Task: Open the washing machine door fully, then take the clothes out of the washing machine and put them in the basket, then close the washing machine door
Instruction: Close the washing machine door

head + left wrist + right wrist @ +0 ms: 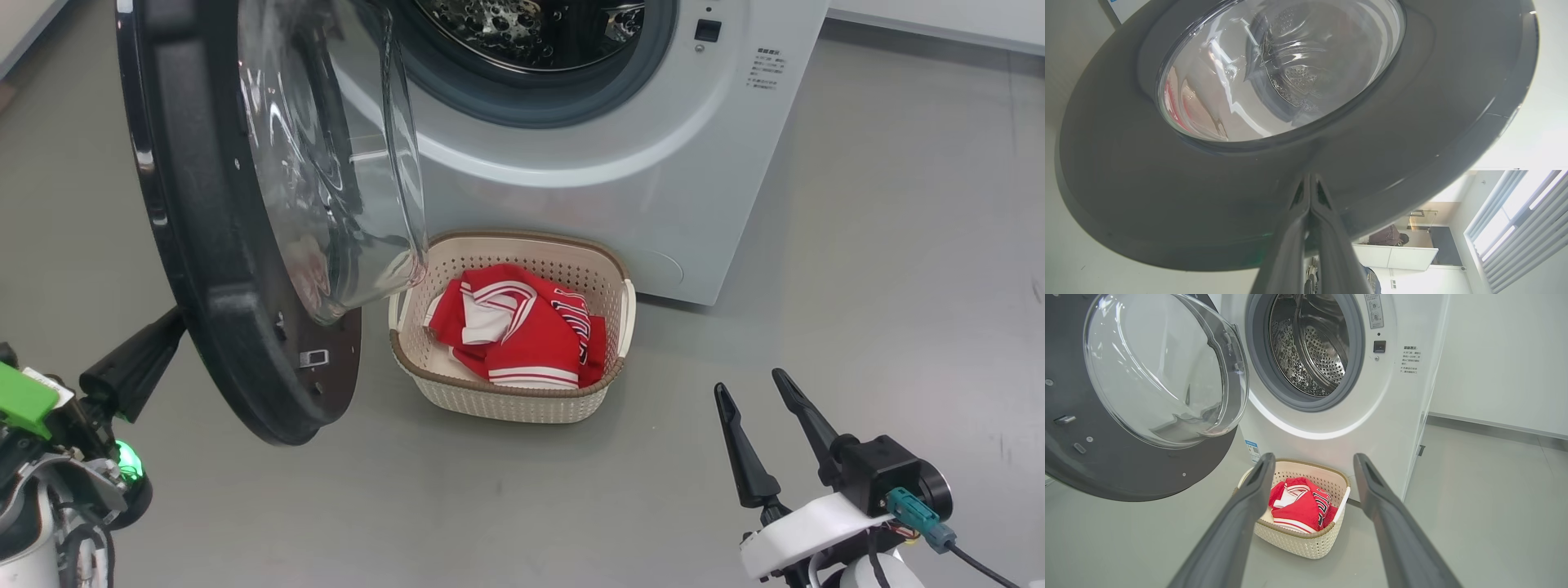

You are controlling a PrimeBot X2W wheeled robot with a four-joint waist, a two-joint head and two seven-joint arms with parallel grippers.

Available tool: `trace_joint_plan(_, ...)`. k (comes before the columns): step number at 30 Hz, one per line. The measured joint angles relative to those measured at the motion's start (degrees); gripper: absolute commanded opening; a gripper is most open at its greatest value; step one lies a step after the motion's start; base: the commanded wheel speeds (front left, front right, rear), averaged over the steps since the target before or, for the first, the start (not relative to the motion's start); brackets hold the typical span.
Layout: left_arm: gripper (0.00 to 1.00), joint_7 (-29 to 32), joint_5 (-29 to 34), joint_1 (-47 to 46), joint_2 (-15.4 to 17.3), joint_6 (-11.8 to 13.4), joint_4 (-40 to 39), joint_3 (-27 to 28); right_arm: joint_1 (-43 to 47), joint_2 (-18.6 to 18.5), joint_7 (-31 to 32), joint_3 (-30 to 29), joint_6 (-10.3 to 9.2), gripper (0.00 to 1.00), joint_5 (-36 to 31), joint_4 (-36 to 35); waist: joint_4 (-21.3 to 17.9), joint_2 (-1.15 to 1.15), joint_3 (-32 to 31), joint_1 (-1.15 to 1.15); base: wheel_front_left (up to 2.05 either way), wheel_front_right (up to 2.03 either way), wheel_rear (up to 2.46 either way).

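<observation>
The washing machine stands at the top with its steel drum bare. The washing machine door hangs partly swung out on the left, its glass bowl facing the machine. In front of the machine, the basket holds the red-and-white clothes. My left gripper is shut, and its tips press on the door's dark outer face. Low on the right, my right gripper is open with nothing in it and points at the basket.
Grey floor spreads to the right of the machine and in front of the basket. A white wall and skirting run behind on the right. A person sits far off by a white counter, near window blinds.
</observation>
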Motion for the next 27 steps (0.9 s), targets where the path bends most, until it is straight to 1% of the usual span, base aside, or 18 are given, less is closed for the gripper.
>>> trace_joint_plan(6,0.0,0.71,-0.27,1.04,-1.31,0.01,-1.63,-1.89,-0.12,0.08,0.0,-0.04,0.0,1.0,0.0,0.21,-1.79,0.0,-0.43,0.0,0.0,0.0,0.0)
trace_joint_plan(12,0.0,0.67,-0.67,1.45,-1.6,0.13,-2.49,-3.41,-0.27,0.1,0.0,-0.52,-0.01,1.0,0.0,0.2,-4.16,0.0,-0.5,0.0,0.0,0.0,0.0)
trace_joint_plan(17,0.0,-0.77,-0.76,1.72,-2.07,0.26,-1.44,-4.75,-0.73,0.08,0.0,-0.85,-0.01,1.0,-0.01,0.16,-6.56,0.0,-0.33,0.0,0.0,0.0,0.0)
trace_joint_plan(20,0.0,-2.05,-2.09,1.96,-2.25,0.26,-0.44,-4.86,-0.8,0.03,-0.01,-1.09,-0.02,1.0,-0.01,0.13,-8.26,0.0,-0.22,0.0,0.0,0.0,0.0)
trace_joint_plan(27,0.0,-5.63,-2.91,1.96,-2.25,0.26,2.02,-5.05,-1.22,-0.26,-0.01,-1.81,-0.04,1.0,-0.02,0.1,-12.75,0.0,0.1,0.0,0.0,0.0,0.0)
